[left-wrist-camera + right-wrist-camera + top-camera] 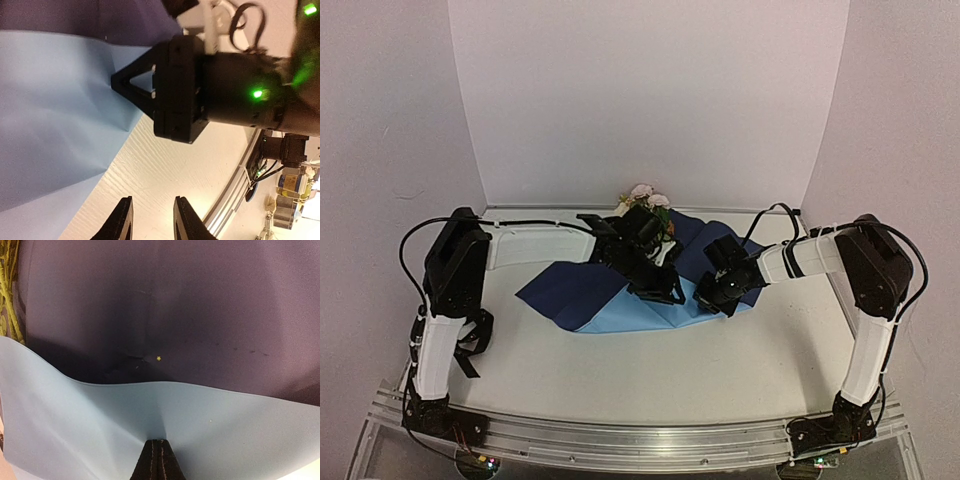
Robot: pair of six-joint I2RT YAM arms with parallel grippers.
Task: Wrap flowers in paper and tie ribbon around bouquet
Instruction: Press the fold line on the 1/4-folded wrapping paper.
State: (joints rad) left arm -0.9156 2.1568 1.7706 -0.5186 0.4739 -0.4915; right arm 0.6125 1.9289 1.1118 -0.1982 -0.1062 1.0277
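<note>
Ahead of my right pincer [157,449]: wrapping barely begun, ribbon not yet tied.
It is clamped on the light-blue edge of the paper [100,415], holding it raised; the flowers [645,195] lie beyond it on the navy face, unwrapped. My left pincer [153,202] stands apart and empty, just beside it. Only the right wrist view shows the stems [7,305]; only the top view shows the blooms.
</note>
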